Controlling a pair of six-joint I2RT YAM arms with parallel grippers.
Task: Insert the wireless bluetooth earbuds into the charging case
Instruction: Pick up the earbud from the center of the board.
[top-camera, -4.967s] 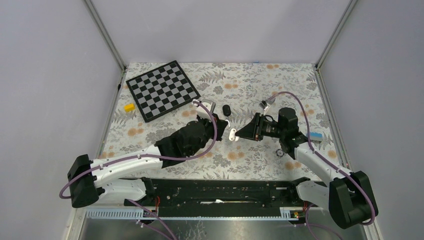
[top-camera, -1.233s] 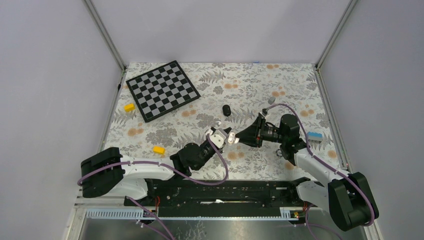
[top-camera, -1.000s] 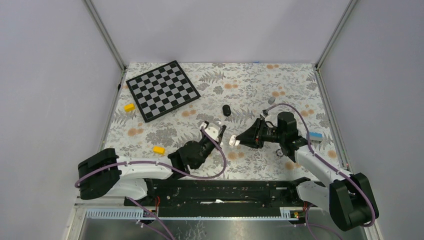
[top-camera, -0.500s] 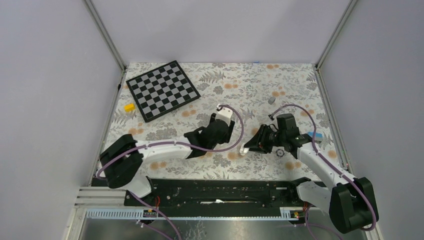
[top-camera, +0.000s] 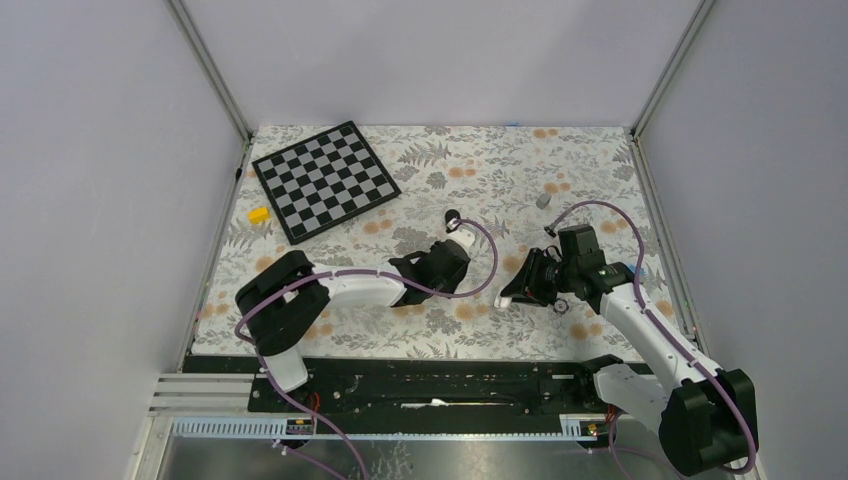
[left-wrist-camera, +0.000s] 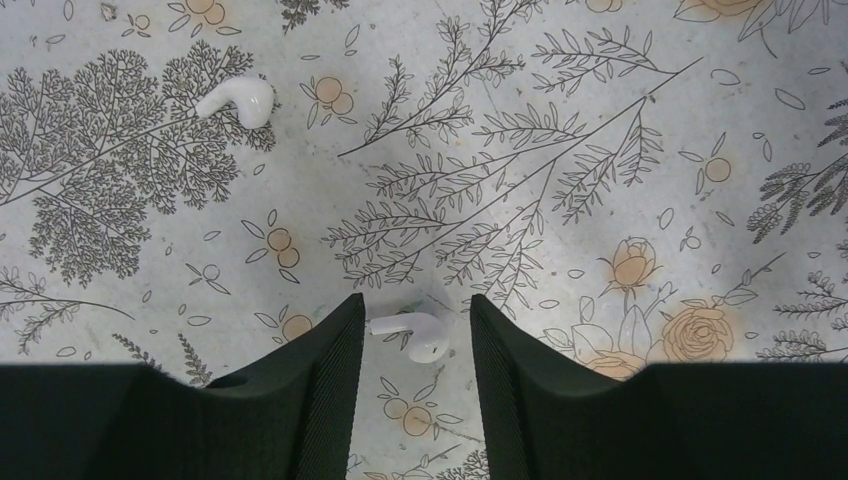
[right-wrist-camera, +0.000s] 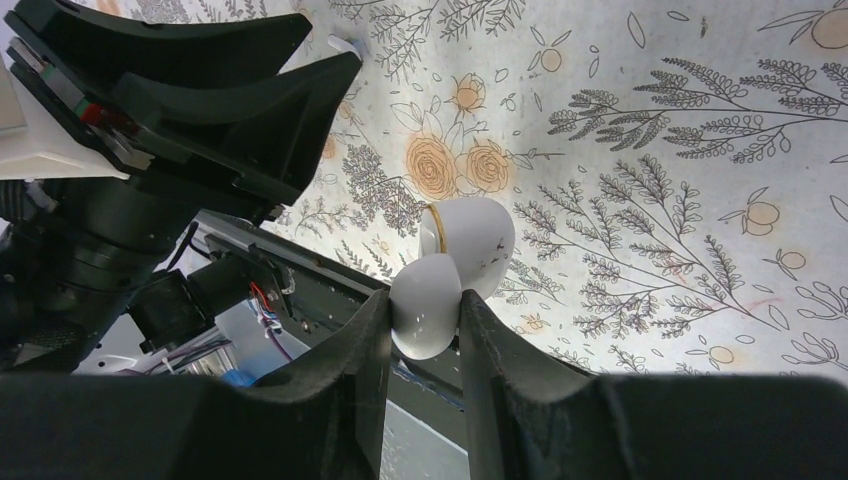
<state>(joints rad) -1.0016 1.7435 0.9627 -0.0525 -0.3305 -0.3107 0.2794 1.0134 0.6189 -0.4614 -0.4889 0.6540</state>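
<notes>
The earbuds here are white, with short stems. One earbud (left-wrist-camera: 413, 333) lies on the floral table between the fingers of my open left gripper (left-wrist-camera: 415, 302), its stem close to the left finger. The other earbud (left-wrist-camera: 237, 100) lies further off at the upper left. In the top view the left gripper (top-camera: 447, 272) points down at mid-table. My right gripper (right-wrist-camera: 425, 300) is shut on the white charging case (right-wrist-camera: 475, 235), whose lid stands open, and holds it above the table. In the top view it (top-camera: 505, 297) is right of the left gripper.
A checkerboard (top-camera: 323, 180) lies at the far left with a yellow block (top-camera: 259, 214) beside it. A black oval pebble (top-camera: 452, 216) lies just beyond the left wrist. A small grey piece (top-camera: 543, 200) lies at the far right. The black rail (top-camera: 440, 385) runs along the near edge.
My left arm has come down and turned, and its gripper now stands over an earbud. My right gripper has carried the case right and nearer the front edge.
</notes>
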